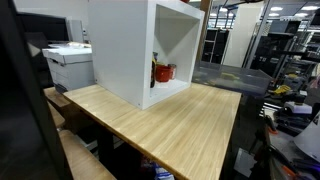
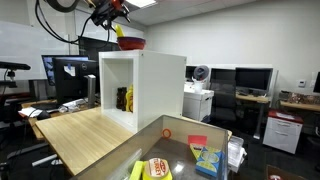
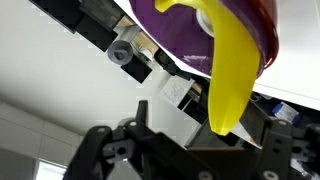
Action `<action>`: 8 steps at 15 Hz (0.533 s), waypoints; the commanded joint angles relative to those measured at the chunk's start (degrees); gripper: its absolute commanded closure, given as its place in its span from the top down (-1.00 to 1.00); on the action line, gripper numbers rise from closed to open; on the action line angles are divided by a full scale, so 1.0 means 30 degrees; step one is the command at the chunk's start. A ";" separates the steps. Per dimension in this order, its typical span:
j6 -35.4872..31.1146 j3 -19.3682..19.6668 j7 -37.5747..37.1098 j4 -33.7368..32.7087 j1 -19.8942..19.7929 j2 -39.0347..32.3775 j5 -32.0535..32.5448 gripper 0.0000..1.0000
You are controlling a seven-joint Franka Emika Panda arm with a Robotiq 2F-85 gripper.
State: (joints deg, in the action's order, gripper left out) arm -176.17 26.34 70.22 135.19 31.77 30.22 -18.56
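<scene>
A red bowl stands on top of a white open-fronted box on the wooden table. A yellow banana-like piece sticks up out of the bowl. My gripper hangs just above and beside it. In the wrist view the bowl looks purple-red. The yellow piece reaches from the bowl down between my fingers. The fingers stand apart and do not seem to touch it. In an exterior view the box shows, but its top and the arm are out of frame.
Inside the box are a red item and a dark bottle-like item. A white storage unit stands beside the table. Monitors stand behind it. A low tray with colourful packets lies in the foreground.
</scene>
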 commanded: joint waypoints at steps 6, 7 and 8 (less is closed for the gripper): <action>0.0924 -0.0625 -0.2661 -0.1379 -0.2409 -0.0060 -0.0099 1.00; 0.0996 -0.0599 -0.3087 -0.1658 -0.2783 -0.0194 -0.0110 1.00; 0.1038 -0.0606 -0.3491 -0.1875 -0.3144 -0.0356 -0.0121 1.00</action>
State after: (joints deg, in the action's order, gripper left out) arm -174.69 25.85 63.55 131.94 26.27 30.77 -18.59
